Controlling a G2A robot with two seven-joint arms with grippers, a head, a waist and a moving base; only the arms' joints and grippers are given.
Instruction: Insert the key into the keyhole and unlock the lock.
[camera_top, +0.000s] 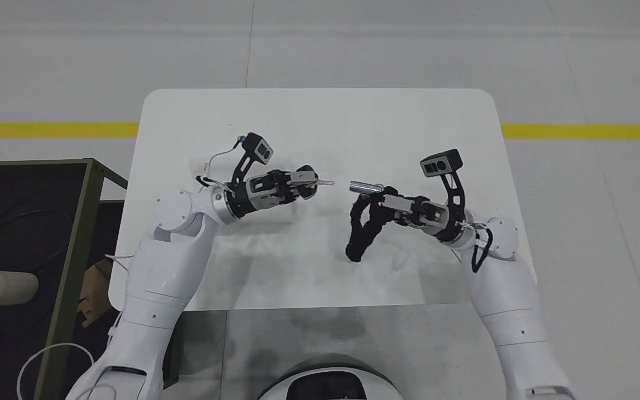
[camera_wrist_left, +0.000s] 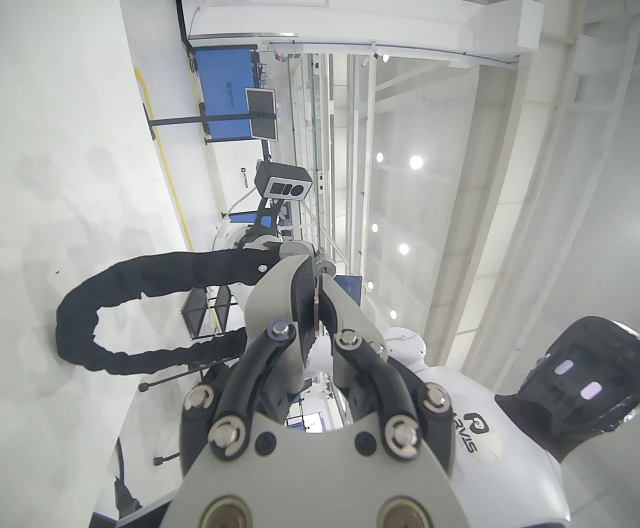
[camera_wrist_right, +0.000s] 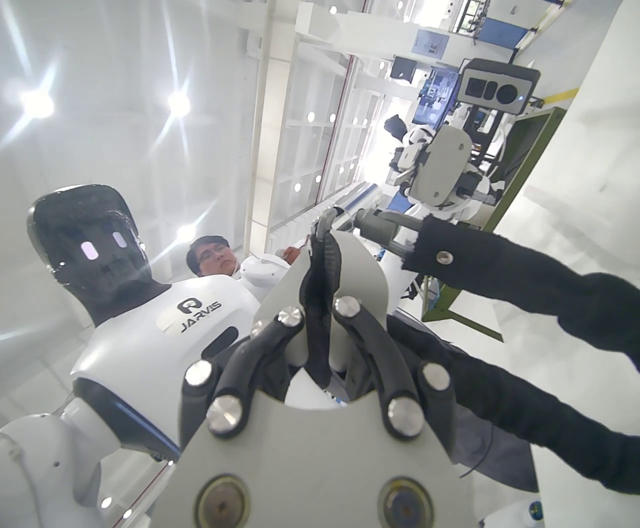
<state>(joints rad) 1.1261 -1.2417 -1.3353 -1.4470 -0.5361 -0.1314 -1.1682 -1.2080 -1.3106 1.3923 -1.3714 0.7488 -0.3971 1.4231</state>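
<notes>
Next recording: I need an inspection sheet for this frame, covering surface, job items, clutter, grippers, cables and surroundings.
Surface: white table with rounded corners.
Job's things: key and lock, each held in a gripper, facing each other with a gap between them; key not yet inserted.
Clutter: nothing seen.
Grippers: left gripper shut on the key; right gripper shut on the lock.
Cables: the lock's black sleeved cable hangs in a loop by the right gripper.
Surroundings: yellow floor line; green-framed cart beside the table.
</notes>
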